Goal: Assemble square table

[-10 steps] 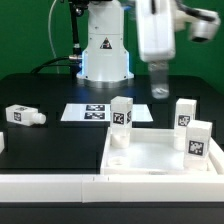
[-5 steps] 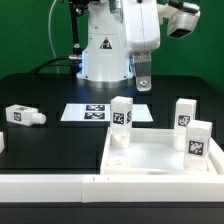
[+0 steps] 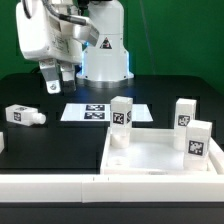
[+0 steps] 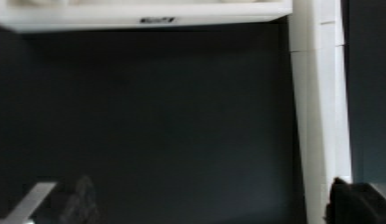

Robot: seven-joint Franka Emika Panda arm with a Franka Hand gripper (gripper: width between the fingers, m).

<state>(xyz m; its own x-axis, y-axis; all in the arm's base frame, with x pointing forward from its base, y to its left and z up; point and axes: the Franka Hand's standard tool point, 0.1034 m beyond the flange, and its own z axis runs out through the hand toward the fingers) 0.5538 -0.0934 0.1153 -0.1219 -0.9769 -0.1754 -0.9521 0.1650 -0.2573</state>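
Note:
The square table's white slab [image 3: 150, 158] lies at the front right of the exterior view. Three short white tagged legs stand upright on it: one at its far-left corner [image 3: 121, 118] and two on its right side [image 3: 185, 113] [image 3: 198, 140]. One more leg [image 3: 25, 116] lies loose on the black table at the exterior view's left. My gripper [image 3: 58, 85] hangs in the air above and behind that loose leg, open and empty. In the wrist view my gripper [image 4: 208, 205] shows only dark table between its fingertips [image 4: 58, 200].
The marker board [image 3: 95, 112] lies flat behind the slab. A long low white border bar [image 3: 50, 186] runs along the front edge. The wrist view shows a white bar [image 4: 314, 100] and another white edge [image 4: 154, 14]. The robot base [image 3: 105, 55] stands at the back.
My gripper has swung from the exterior view's right, above the slab's far side, across to the left, and now hangs lower, near the loose leg. The parts have not moved.

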